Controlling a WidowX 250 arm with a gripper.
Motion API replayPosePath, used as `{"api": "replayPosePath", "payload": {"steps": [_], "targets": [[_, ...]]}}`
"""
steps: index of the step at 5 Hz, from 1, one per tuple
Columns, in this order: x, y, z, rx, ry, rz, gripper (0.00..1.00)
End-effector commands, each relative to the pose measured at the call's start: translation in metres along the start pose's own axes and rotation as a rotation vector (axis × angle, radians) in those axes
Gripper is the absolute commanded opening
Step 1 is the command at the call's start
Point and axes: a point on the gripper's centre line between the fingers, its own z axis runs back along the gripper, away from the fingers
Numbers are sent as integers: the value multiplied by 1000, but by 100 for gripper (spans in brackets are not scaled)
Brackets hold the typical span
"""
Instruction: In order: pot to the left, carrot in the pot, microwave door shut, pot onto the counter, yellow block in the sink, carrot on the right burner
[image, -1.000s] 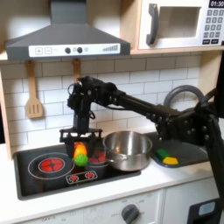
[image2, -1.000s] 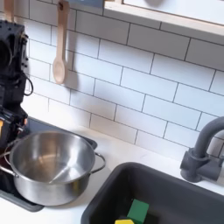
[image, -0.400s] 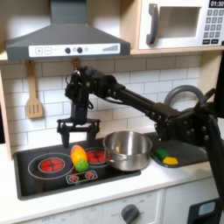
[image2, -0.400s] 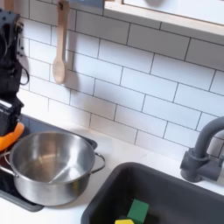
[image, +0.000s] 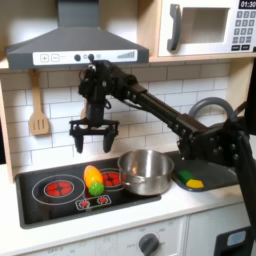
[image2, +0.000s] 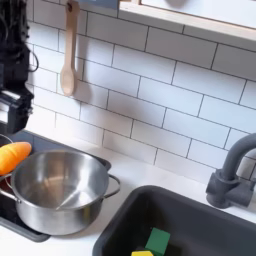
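The steel pot (image: 146, 170) (image2: 58, 187) stands on the right part of the black cooktop (image: 40, 203), empty inside. The orange carrot (image: 93, 180) (image2: 12, 157) with its green tip lies on the cooktop just left of the pot. My gripper (image: 93, 141) hangs open well above the carrot, holding nothing; its dark body (image2: 12, 100) is at the second exterior view's left edge. In the dark sink (image: 213, 176) (image2: 195, 215) lies the yellow block (image: 195, 184) (image2: 143, 253). The microwave door (image: 200, 28) looks flush with its frame. Pale counter (image: 190, 204) borders the cooktop.
A flat green piece (image2: 157, 240) lies beside the yellow block in the sink. The dark faucet (image2: 232, 170) arches behind the basin. A wooden spoon (image: 38, 108) (image2: 68, 50) hangs on the tiled wall. The range hood (image: 75, 40) overhangs the cooktop, and the left burner (image: 59, 187) glows red.
The gripper has let go of the carrot and risen straight up with its fingers spread. The carrot now lies on the cooktop beside the pot. The pot has not moved.
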Motion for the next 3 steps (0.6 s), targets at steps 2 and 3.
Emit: {"api": "replayPosePath", "payload": {"steps": [2, 3], "targets": [[-11, -54, -14, -88, 51, -130, 100], [-19, -57, -15, -96, 50, -135, 100]]}}
